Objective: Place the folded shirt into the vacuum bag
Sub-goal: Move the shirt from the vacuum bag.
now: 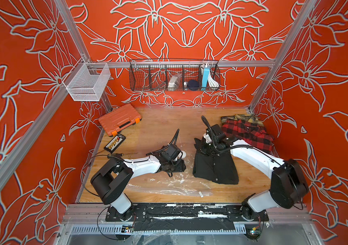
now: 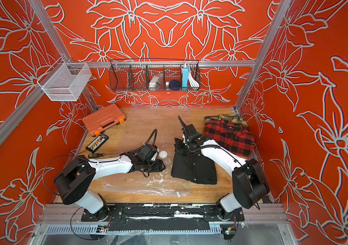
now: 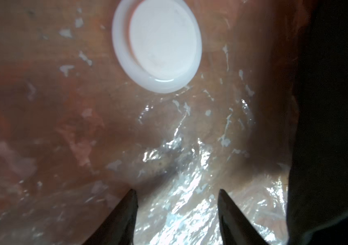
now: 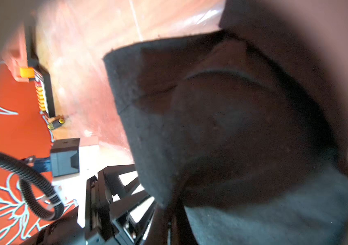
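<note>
Clear, crinkled plastic of the vacuum bag (image 1: 164,186) lay flat across the wooden tabletop (image 1: 251,191). Its white round valve cap (image 1: 182,154) faced up near the middle, and its small white slider clip (image 1: 200,194) sat on the zip-seal strip along the near edge.

The left tool (image 1: 181,167) hung low over the film just beside the cap. In the left wrist view its two dark fingertips (image 3: 131,203) stood apart, with only shiny film between them.

The black folded shirt (image 1: 215,169) rested on the tabletop to the right of the cap. Whether any of it lay under the film could not be told. The right tool (image 1: 200,145) was clamped on the shirt's far edge and held it bunched and raised off the wood, while the rest of the shirt lay flat. In the right wrist view dark cloth filled most of the frame.

In both top views a red-and-black plaid shirt (image 1: 247,133) lay folded in the far right corner, on top of an olive plaid shirt (image 1: 243,117). An orange tool case (image 1: 119,119) sat at the far left, with a bit holder (image 1: 114,143) just beside it and a screwdriver (image 1: 115,155) near that.

A black wire basket (image 1: 139,77) hung on the back rail. A white mesh basket (image 1: 86,81) hung on the left rail.
</note>
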